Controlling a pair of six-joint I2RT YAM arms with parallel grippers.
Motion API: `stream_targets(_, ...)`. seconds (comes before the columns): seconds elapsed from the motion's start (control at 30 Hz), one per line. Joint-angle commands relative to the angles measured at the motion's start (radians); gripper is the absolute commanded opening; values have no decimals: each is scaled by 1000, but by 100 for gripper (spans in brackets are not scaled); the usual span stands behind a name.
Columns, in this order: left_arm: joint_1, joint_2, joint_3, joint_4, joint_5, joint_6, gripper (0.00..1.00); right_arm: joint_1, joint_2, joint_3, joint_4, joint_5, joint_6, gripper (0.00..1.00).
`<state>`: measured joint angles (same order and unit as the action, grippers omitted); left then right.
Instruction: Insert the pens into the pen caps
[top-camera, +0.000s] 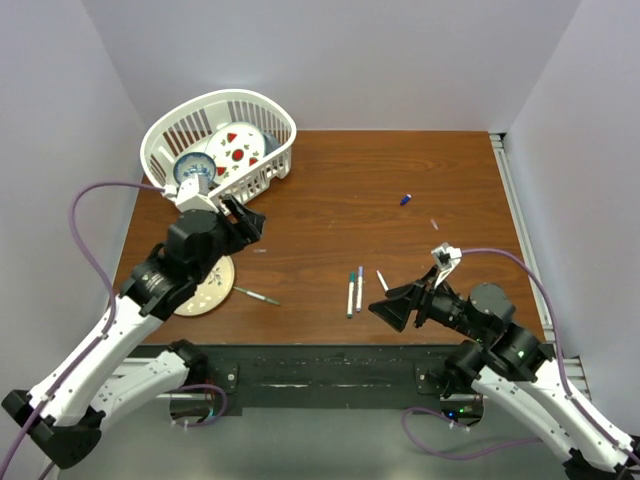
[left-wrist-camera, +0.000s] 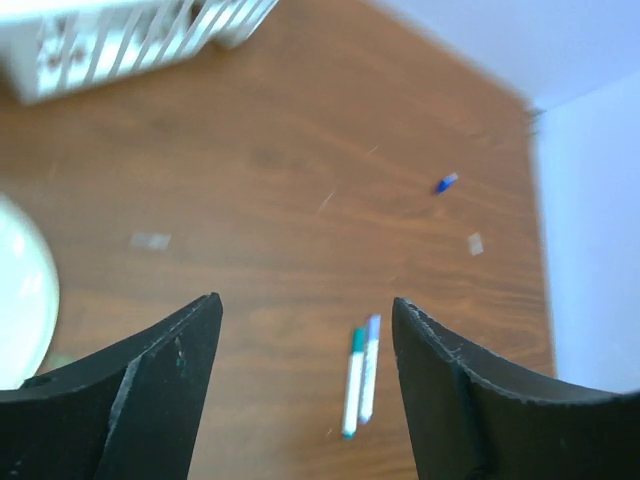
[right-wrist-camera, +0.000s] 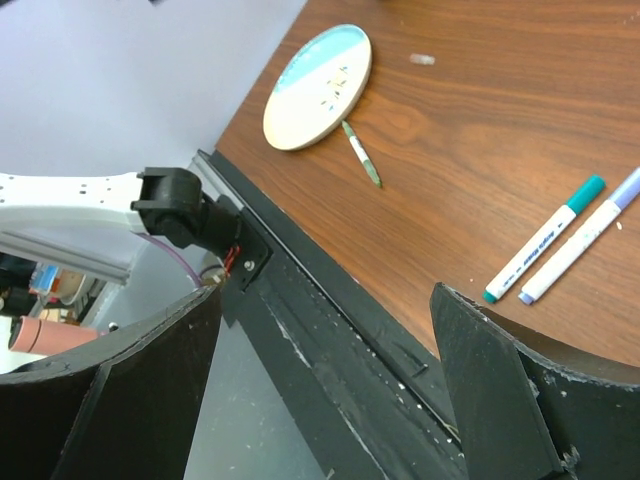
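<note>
Brown table (top-camera: 330, 190) holds pens (top-camera: 351, 293) that could roll if the left gripper (left-wrist-camera: 305, 303) or right gripper (right-wrist-camera: 325, 292), both wide open, bumps them.

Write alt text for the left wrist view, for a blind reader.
A green-capped pen and a purple-capped pen lie side by side on the brown table, framed by the open left tool. A blue cap lies beyond them.

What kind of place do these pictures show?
Probably a robot lab test cell: a wooden table walled by plain white panels, left arm and right arm bolted at its near edge, pens laid out.
</note>
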<state>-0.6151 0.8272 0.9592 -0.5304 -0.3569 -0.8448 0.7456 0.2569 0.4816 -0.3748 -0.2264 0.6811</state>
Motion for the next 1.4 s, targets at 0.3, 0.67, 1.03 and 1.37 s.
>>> stream_targets(0.3,5,67,-365,-149,59,-586,67,0,61,-37,111,-24,21,88)
stream_targets(0.67,3,277,-310,-83,24,-612,59,-2,27,-29,71,-10,6,88)
stream_targets(1.03,5,470,-234,-124,45,-643,60,-2,16,-20,54,-4,-8,88)
stream_targets(1.37,3,616,-182,-172,47,-622,45,0,15,-12,43,4,-25,88)
